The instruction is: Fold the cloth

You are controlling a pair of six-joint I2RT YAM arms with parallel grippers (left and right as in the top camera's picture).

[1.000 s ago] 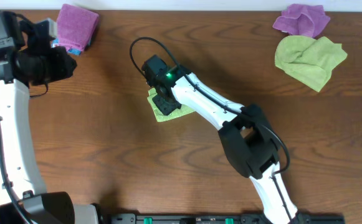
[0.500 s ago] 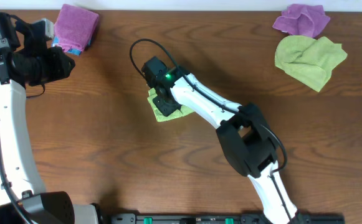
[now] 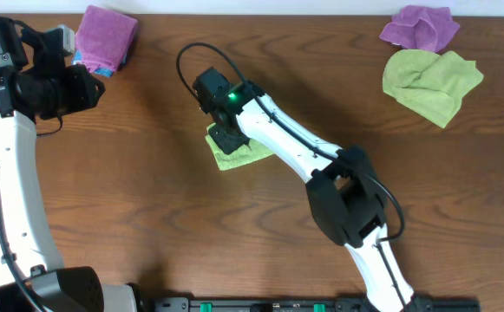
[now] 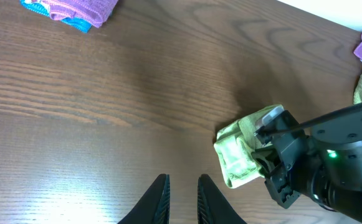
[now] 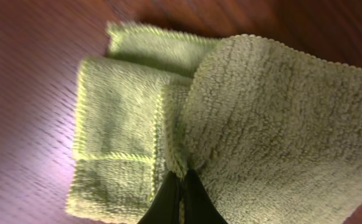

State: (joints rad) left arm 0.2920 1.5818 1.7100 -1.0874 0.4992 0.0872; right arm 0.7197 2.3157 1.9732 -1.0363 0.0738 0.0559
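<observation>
Wood-grain table (image 3: 147,217), brown all over. Far left, the left gripper (image 4: 182,186) hangs over bare wood. Its two fingers are a little bit apart with nothing between them. It's well apart from the cloth.

Up in the top-left corner there's a folded purple cloth (image 3: 106,36) sitting on something blue (image 3: 100,68). Can't tell what the blue thing is.

Moving to the middle, the green cloth (image 3: 243,156) lies on the table left of centre, partly folded into a small chunky rectangle. The right gripper (image 3: 227,139) is down on its top-left part, with the arm stretching in from the lower right. From the right wrist camera the fingers (image 5: 168,196) are pressed together on a fold of the cloth at the seam. A bigger fuzzy flap spreads to the right, and flatter stacked layers with stitched edges lie to the left.

Far right, near the top edge, there's a crumpled purple cloth (image 3: 421,26). A loose lime cloth (image 3: 432,80) is bunched just below it, touching or nearly so.
</observation>
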